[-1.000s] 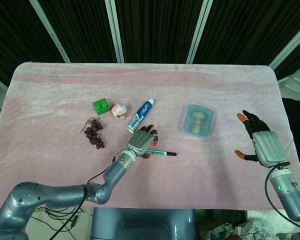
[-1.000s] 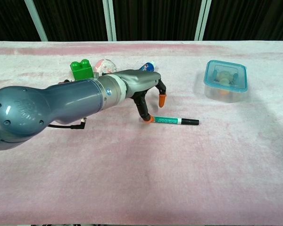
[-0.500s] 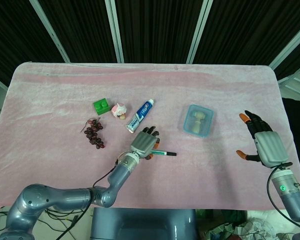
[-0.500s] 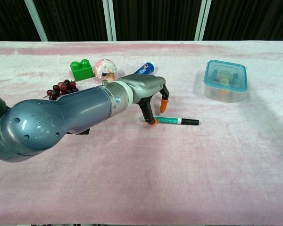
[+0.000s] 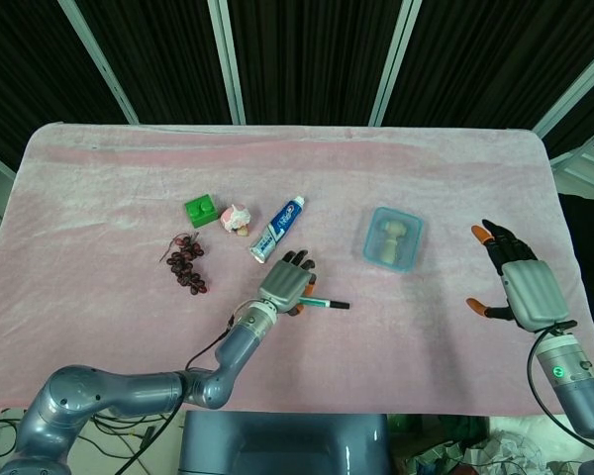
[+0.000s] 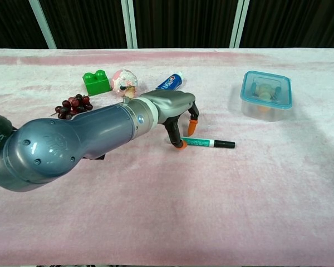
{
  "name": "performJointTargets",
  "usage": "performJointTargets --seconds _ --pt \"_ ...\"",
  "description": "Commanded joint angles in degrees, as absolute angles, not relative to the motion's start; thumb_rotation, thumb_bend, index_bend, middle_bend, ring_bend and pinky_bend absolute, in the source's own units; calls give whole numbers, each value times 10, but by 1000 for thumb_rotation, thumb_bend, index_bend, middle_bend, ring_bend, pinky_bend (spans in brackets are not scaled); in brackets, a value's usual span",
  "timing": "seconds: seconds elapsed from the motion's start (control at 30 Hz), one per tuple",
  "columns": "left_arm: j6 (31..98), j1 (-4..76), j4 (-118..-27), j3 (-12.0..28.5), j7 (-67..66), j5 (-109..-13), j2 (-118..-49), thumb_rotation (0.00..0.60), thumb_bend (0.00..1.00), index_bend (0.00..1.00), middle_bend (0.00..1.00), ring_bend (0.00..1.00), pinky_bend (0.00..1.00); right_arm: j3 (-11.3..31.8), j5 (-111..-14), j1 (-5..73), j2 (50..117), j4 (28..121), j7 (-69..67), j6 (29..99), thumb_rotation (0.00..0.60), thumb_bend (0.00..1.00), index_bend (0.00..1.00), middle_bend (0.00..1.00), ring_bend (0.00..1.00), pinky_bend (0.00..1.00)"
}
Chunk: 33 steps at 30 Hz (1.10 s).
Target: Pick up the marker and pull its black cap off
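Observation:
The marker [image 6: 206,142] lies flat on the pink cloth, its green barrel to the left and its black cap [image 6: 227,144] to the right. The head view shows the marker [image 5: 328,304] just right of my left hand [image 5: 285,284]. That left hand [image 6: 175,108] arches over the marker's left end with its fingers apart. One orange fingertip [image 6: 180,145] touches the cloth beside the barrel, and nothing is gripped. Far to the right, my right hand [image 5: 520,282] hovers near the table's right edge with its fingers spread and empty. The chest view does not show it.
A blue lidded container [image 6: 266,94] stands right of the marker. A toothpaste tube [image 6: 170,81], a pink-white toy [image 6: 124,81], a green brick [image 6: 96,82] and dark grapes [image 6: 71,105] lie behind and left of my left hand. My left forearm crosses the front left.
My left arm has shifted slightly to the right and lowered, keeping the hand over the marker's left end. The marker has not moved. The right hand has barely drifted.

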<state>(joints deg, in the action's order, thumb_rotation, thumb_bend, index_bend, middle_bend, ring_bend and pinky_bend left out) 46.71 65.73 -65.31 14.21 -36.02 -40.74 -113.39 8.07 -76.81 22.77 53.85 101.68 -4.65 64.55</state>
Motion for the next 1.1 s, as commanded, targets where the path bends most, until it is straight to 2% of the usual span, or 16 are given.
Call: performJointTargets --seconds 0.03,0.53,1.1 --pt "466 658 -649 143 -361 -406 -1136 600 297 533 190 35 98 81 -767 228 539 1017 -46 646 600 78 36 0 39 151" --pt "456 661 -630 142 -365 -404 -1149 600 297 502 190 35 85 82 -765 226 539 1011 -51 643 600 81 36 0 39 150" --pt "465 657 -628 149 -358 -415 -1151 600 310 525 198 35 85 82 -764 226 538 1012 -50 640 600 86 34 0 39 150"
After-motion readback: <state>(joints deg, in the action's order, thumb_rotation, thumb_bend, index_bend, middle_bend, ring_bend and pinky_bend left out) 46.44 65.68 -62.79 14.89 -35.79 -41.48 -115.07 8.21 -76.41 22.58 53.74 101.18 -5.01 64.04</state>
